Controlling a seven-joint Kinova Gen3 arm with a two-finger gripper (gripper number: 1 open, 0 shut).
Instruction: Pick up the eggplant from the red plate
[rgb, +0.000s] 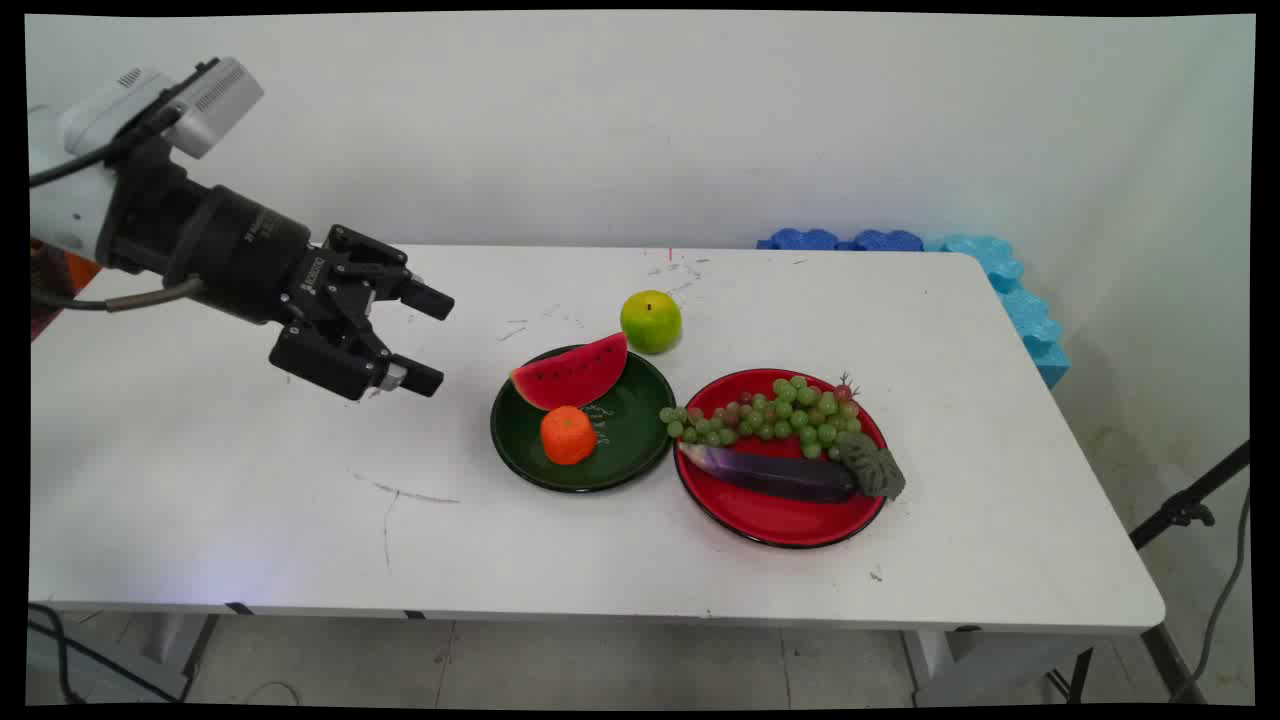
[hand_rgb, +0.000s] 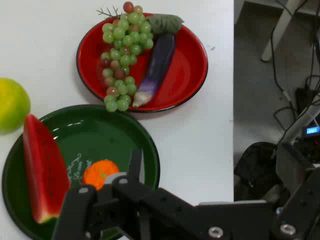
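Hovering above the left part of the white worktop (rgb: 250, 480), the black two-finger tool (rgb: 428, 338) points to the right with its fingers spread apart, and it holds nothing. Nearest to it, a little to its right, stands a round dark green plate (rgb: 640, 440) with a black rim. On this plate lies a red wedge of watermelon (rgb: 572, 375) with a green rind at the far side, and a small orange fruit (rgb: 568, 435) sits in front of it, just beside the wedge. A round green apple (rgb: 651, 321) rests on the worktop just behind the green plate. Right beside the green plate is a round red plate (rgb: 780, 520), also with a black rim. It carries a bunch of green grapes (rgb: 775, 418) with a few reddish ones among them, and a long purple eggplant (rgb: 775, 475) with a grey-green cap lies in front of the grapes. Blue foam pieces (rgb: 1010, 290) stand along the far right corner of the worktop.
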